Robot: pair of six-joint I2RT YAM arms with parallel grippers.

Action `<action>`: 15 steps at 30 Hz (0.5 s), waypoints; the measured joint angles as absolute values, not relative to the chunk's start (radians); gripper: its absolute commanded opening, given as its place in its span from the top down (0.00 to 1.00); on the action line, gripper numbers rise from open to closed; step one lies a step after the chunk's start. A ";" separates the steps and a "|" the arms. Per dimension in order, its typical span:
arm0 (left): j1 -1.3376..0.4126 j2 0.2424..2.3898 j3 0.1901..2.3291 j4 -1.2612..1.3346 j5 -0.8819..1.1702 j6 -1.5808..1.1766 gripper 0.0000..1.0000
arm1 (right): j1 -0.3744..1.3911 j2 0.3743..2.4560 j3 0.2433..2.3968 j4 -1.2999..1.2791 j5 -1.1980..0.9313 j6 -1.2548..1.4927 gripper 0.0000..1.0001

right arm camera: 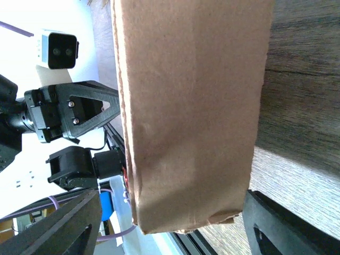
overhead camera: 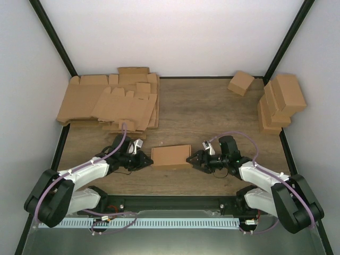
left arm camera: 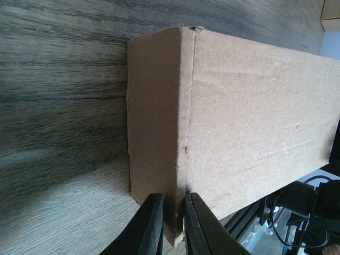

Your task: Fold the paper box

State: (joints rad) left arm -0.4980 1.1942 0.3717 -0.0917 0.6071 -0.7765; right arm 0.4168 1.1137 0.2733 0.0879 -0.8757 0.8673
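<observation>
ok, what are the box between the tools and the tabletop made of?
Box: brown cardboard, likely corrugated, matte; faint ribbing and raw cut edges. Tabletop: wood-grain surface, possibly laminate; streaked grain with soft sheen.

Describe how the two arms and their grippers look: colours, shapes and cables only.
Both the left arm and the right arm have white links between bulky black joints. A pale purple cable loops along each. The left gripper and right gripper are black; the left fingers taper to slim tips. A small white two-lens camera sits on the left wrist.
</observation>
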 measured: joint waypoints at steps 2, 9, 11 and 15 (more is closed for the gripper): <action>-0.498 1.194 0.371 -0.091 0.607 -0.776 0.87 | 0.415 1.118 0.273 0.095 -0.876 0.874 0.15; -0.498 1.193 0.364 -0.080 0.609 -0.775 0.87 | 0.415 1.159 0.273 0.102 -0.875 0.874 0.10; -0.498 1.193 0.364 -0.080 0.609 -0.773 0.87 | 0.415 1.172 0.273 0.107 -0.875 0.873 0.17; -0.498 1.194 0.364 -0.080 0.608 -0.768 0.87 | 0.415 1.192 0.273 0.110 -0.880 0.871 0.23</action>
State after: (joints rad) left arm -0.4980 1.1938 0.3641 -0.0795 0.6083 -0.7681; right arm 0.4152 1.1919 0.2733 0.1104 -0.8799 0.8715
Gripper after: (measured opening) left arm 0.132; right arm 0.791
